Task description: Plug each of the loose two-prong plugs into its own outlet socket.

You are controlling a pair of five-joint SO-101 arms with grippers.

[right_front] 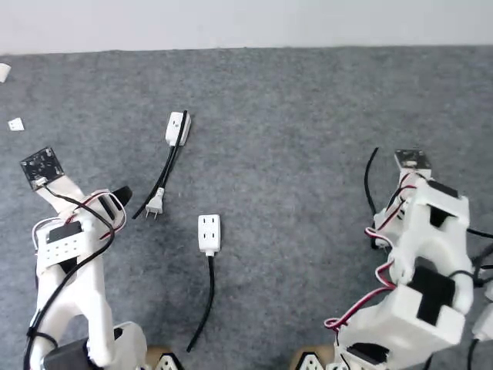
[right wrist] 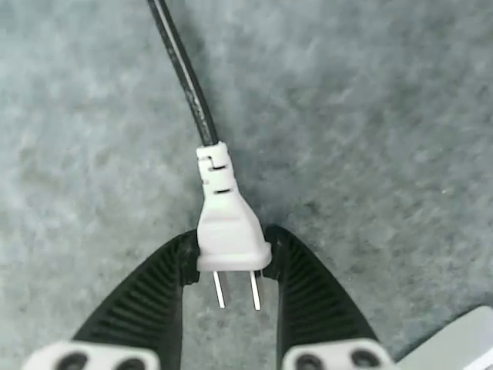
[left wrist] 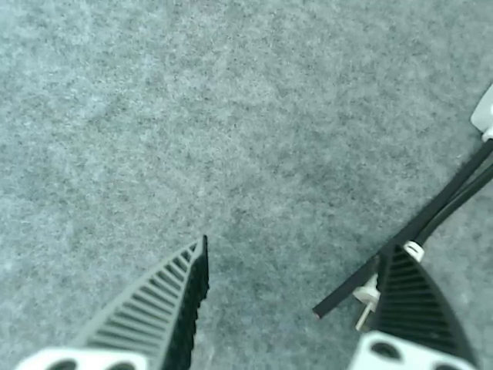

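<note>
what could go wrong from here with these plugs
1. The right pincer grips its plug only at the wide end by the prongs; it may twist when pushed in.
2. The open left pincer is off-centre: the other plug lies off to one side, so closing may shove it away.

White plug [right wrist: 228,220] pinched at its body by right gripper [right wrist: 231,237]; black fingers [right wrist: 304,285] touch both sides. Two prongs bare between them. Black cord [right wrist: 183,77] trails away over grey felt [right wrist: 385,116].
</note>
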